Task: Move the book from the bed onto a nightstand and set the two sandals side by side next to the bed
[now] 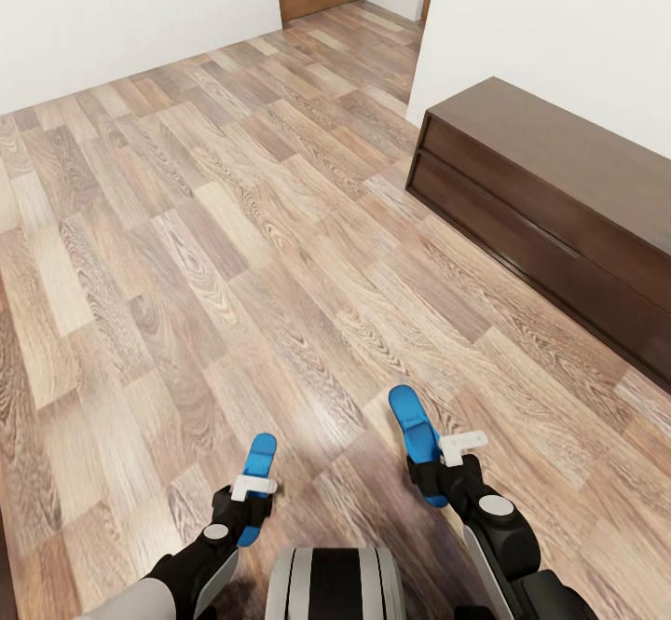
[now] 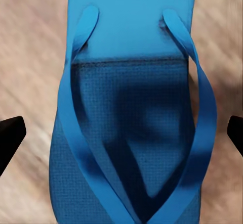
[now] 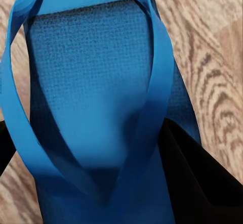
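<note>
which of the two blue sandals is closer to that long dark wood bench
The sandal in the right gripper: this sandal is on the bench side, while the left gripper's sandal is farther away.

A bright blue sandal lies lengthwise along the left hand, its two straps converging toward the camera. The dark fingertips stand on either side of the sandal, apart from its edges. Blurred wood-plank floor shows around the sandal.

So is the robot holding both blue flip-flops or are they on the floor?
Not holding both: left gripper is open around one sandal, right gripper grips the other sandal.
</note>
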Robot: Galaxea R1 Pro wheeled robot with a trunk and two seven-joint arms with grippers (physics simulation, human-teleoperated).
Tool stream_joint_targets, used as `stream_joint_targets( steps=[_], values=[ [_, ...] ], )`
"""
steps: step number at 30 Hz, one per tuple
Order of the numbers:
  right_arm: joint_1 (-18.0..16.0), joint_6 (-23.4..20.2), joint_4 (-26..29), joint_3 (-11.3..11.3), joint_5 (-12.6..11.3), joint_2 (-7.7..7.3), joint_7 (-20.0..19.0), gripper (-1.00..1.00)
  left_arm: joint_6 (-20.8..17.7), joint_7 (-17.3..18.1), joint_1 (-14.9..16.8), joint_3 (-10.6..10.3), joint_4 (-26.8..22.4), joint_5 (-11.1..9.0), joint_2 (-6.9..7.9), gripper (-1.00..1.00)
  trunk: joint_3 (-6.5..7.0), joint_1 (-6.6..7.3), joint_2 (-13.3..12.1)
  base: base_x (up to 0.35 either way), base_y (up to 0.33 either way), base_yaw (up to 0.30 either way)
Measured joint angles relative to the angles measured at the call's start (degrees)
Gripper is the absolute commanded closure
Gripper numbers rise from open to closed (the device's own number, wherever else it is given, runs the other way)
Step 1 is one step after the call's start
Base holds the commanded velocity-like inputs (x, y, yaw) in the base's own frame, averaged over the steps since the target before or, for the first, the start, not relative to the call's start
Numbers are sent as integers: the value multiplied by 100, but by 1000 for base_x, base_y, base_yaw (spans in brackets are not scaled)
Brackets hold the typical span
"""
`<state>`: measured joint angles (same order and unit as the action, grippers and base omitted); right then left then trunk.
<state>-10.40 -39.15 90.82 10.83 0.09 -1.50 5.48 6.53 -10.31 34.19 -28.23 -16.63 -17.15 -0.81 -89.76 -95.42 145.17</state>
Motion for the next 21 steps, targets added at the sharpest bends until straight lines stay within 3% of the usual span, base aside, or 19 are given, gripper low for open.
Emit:
stream_joint_targets(
  steps=[13,17,21],
  values=[
    [-1,1,0,-8,0,-2,0,100,0,-2,5,-2,2,2,0,-100,0,0,0,0,0,0],
    [0,0,0,-9,-2,-2,0,100,0,-3,5,-2,-1,1,0,-100,-88,-11,5,0,0,0],
    [1,1,0,-9,0,-2,1,100,0,-3,5,-2,-2,2,0,-100,-89,-10,5,0,0,0]
  ],
)
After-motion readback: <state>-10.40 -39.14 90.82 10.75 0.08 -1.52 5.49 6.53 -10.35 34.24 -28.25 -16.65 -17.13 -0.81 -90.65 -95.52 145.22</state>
